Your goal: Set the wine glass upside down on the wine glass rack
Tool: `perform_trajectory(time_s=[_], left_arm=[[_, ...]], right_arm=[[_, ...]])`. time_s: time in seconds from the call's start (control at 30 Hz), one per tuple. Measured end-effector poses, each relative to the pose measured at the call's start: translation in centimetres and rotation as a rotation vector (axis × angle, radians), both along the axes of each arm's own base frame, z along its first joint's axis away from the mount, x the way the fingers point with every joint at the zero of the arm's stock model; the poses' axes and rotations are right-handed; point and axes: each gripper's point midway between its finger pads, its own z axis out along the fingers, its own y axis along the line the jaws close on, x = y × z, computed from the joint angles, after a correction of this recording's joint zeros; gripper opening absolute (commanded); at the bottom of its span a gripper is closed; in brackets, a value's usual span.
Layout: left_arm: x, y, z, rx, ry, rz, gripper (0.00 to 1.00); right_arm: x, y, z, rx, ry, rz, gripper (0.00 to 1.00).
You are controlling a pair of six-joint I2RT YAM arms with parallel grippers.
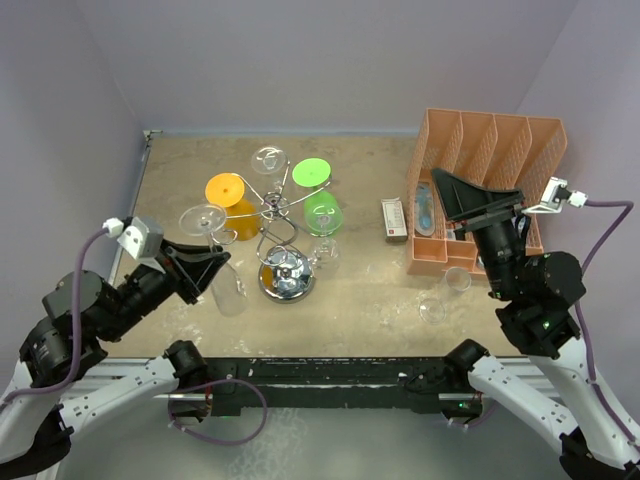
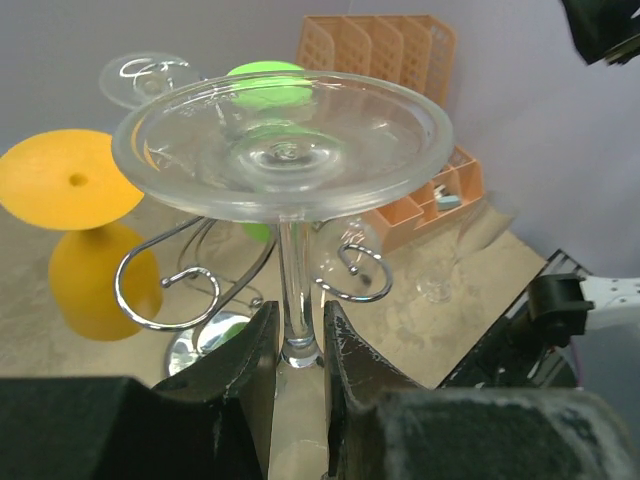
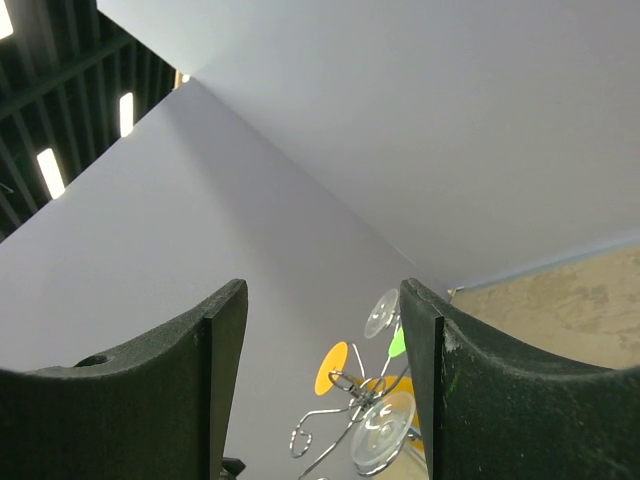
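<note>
wine glass (image 2: 285, 145): clear, upside down, foot uppermost and roughly level, thin stem running straight down into the grip
where it is: just left of the wine glass rack (image 1: 285, 272) in the top view, bowl low beside the mirrored base, foot above the nearest curled arms; contact with the wire not discernible
left gripper (image 2: 298, 352): narrow, clamped on the stem low down where it meets the bowl, one finger (image 2: 250, 365) pressed on each side
rack: shiny chrome, upright near the middle of the table (image 1: 370, 290), round disc base, twisted central stem, scroll arms curling outward
orange glass (image 1: 230, 200): inverted on the rack's left side, foot up
green glass (image 1: 320, 200): inverted on the rack's right side, foot up
far clear glass (image 1: 268, 158): on the rack's far side, foot up
right gripper (image 3: 320, 290): wide, nothing between the fingers, raised over the right of the table, camera looking past the fingers at the far wall and the rack
orange mesh organiser (image 1: 495, 150): far right corner, behind the right gripper
small box (image 1: 394, 218): flat on the table just left of the organiser
loose clear glass (image 1: 445, 292): on the table near the organiser's front, pose hard to read
</note>
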Motion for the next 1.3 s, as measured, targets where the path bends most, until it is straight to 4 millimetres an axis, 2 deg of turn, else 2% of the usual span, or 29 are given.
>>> perform_trajectory(time_s=[0.13, 0.37, 0.47, 0.67, 0.97, 1.13, 1.3], left_arm=[[1.0, 0.1, -2.7, 0.112, -0.018, 0.029, 0.0], [1.5, -1.1, -7.0, 0.298, -0.062, -0.043, 0.0], [1.2, -0.8, -7.7, 0.314, -0.099, -0.054, 0.0], [1.4, -0.9, -7.5, 0.296, -0.159, -0.048, 0.0], [3.3, -1.5, -11.5, 0.359, -0.11, 0.004, 0.0], [3.7, -1.3, -11.2, 0.351, -0.118, 0.031, 0.0], [4.7, -1.0, -11.8, 0.372, -0.084, 0.089, 0.0]], right_arm=[[0.2, 0.0, -0.6, -0.012, 0.019, -0.006, 0.64], [0.6, 0.2, -1.6, -0.034, 0.04, -0.01, 0.64], [0.6, 0.2, -1.6, -0.037, 0.039, -0.013, 0.64], [0.8, -0.1, -1.6, -0.036, 0.042, -0.029, 0.64], [1.0, -0.1, -2.1, -0.041, 0.052, -0.038, 0.64], [1.0, -0.4, -2.6, -0.052, 0.065, -0.052, 0.64], [1.0, -0.7, -2.6, -0.054, 0.064, -0.069, 0.64]])
